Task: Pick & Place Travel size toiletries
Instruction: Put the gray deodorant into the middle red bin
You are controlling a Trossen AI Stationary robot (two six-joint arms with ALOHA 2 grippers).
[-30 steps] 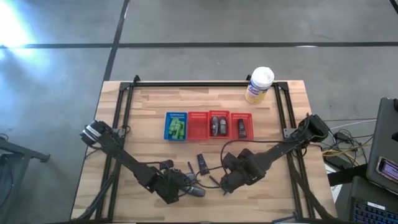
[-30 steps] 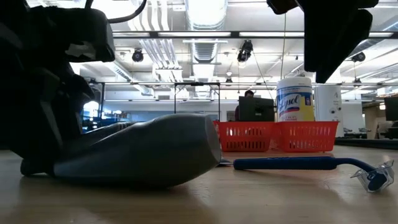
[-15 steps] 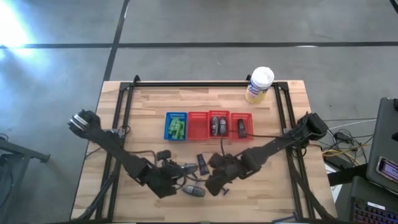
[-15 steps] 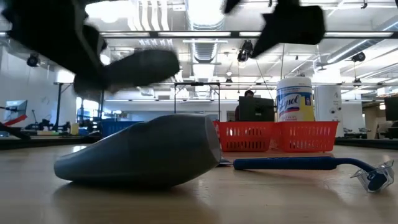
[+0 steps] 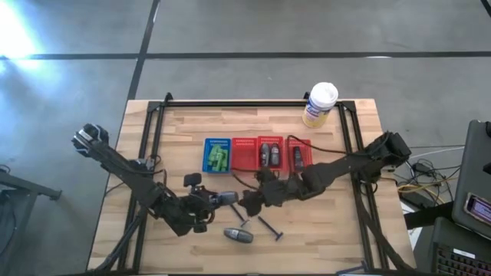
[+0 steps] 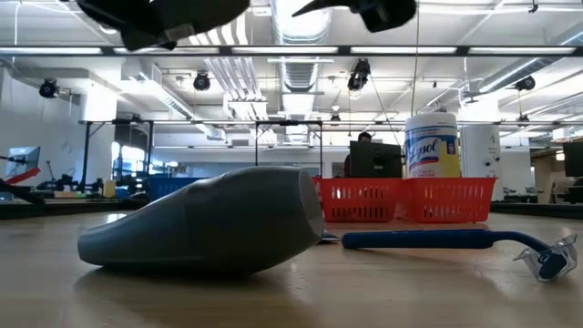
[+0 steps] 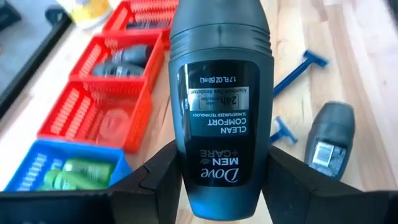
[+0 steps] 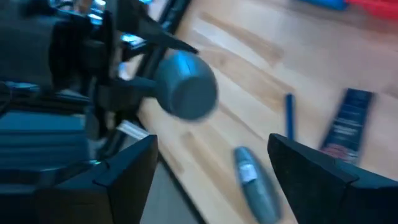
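My left gripper (image 5: pixel 215 201) is shut on a dark grey Dove roll-on bottle (image 7: pixel 221 93), held above the table near its front middle; the bottle also shows in the high view (image 5: pixel 228 198) and the right wrist view (image 8: pixel 185 93). My right gripper (image 5: pixel 248 201) is open and empty, just right of that bottle and above the table. A second grey bottle (image 5: pixel 238 235) lies on its side on the table. A dark blue tube (image 8: pixel 348 127) lies flat near it. More toiletries lie in the blue basket (image 5: pixel 217 156) and the red baskets (image 5: pixel 269 153). My left gripper pinches the bottle's body at its two sides (image 7: pixel 186 180), near the end away from the cap, between its two fingers. The fingers come from the table's left and lie along the bottle. The bottle sticks out past the fingertips, cap end (image 7: pixel 221 25) forward, lifted clear of the table.
Two blue razors (image 5: pixel 268 226) (image 5: pixel 243 222) lie on the wood near the lying bottle. A row of one blue and three red mesh baskets stands mid-table. A white-lidded yellow canister (image 5: pixel 320 103) stands at the far right. A black frame (image 5: pixel 153 146) runs along the table's sides.
My left gripper has risen from the table and gone toward the far edge, carrying the grey bottle clear of the wood. My right gripper has risen too and gone toward the left and far edges, ending beside the held bottle. The second grey bottle has stayed where it lay.
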